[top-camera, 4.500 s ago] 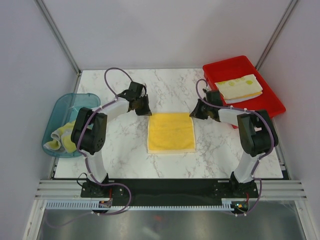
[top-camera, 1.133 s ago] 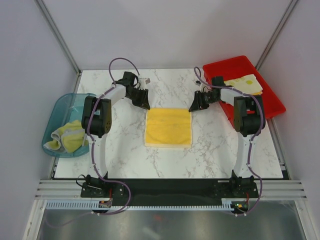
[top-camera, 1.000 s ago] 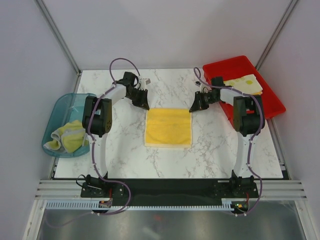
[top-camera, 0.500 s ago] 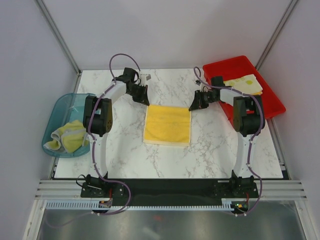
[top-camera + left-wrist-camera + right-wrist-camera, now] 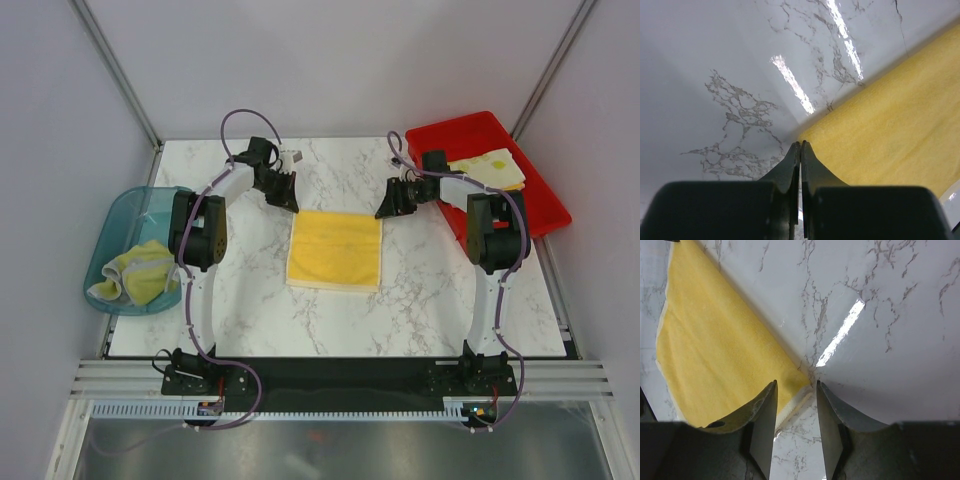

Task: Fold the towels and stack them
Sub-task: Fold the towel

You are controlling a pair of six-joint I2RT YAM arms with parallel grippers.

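Clamped shut at the left gripper [image 5: 800,145], tips down at one far corner of the yellow towel [image 5: 335,248], right at the fingertips; hard to tell from the wrist view whether closed on a pinch of cloth or on nothing. Parted at the right gripper [image 5: 796,384], jaws astride the towel's other far corner, touching down around it but not yet gripping. Judged risks from here: lifting with only one corner truly held, dragging the towel askew over the marble table [image 5: 340,170] and creasing the fold crooked; closing on the right too high or too far out and missing the thin edge; catching only part of the corner and letting it slip free mid-fold. Just out to the right of the right gripper, a red tray [image 5: 545,205] with a folded printed towel [image 5: 488,168], its rim near that arm and a likely snag on a wide swing. Well out to the left of the left gripper, a teal tub [image 5: 120,215] with crumpled towels [image 5: 135,275]. Between the two grippers, only the towel's far edge.
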